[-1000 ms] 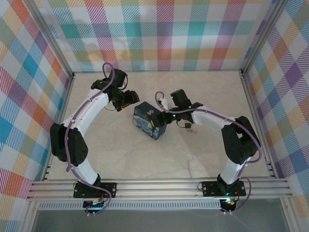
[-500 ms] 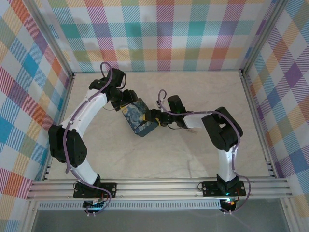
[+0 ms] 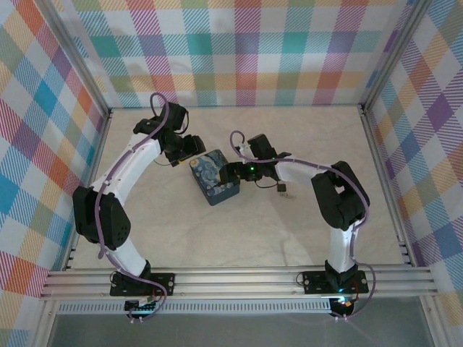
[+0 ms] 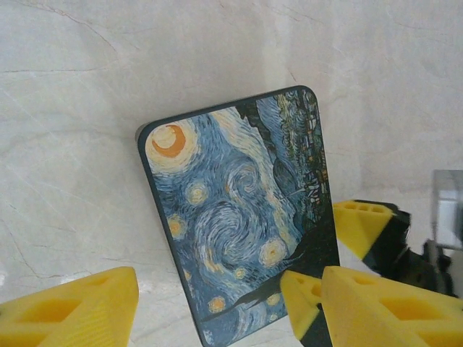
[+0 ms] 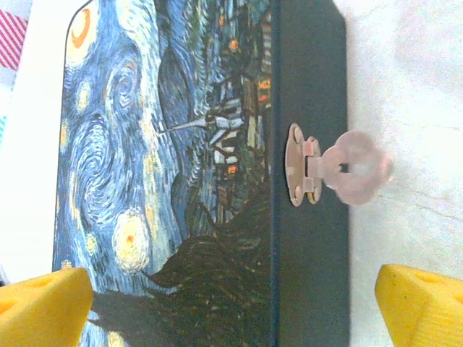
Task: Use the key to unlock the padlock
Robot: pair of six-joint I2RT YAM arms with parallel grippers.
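The left claw and the right claw both gape empty around the tin. Closing askew could, I think, shove it against the padlock nearby.

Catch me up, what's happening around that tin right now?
Both arms are at the blue painted tin. The left gripper is open at its far-left end. The right gripper is open too, its fingers straddling the dark side wall that carries the metal clasp. Neither holds anything. A small dark item, apparently the padlock, lies on the table beside the right forearm. I can't make out the key, so unlocking looks not yet begun.
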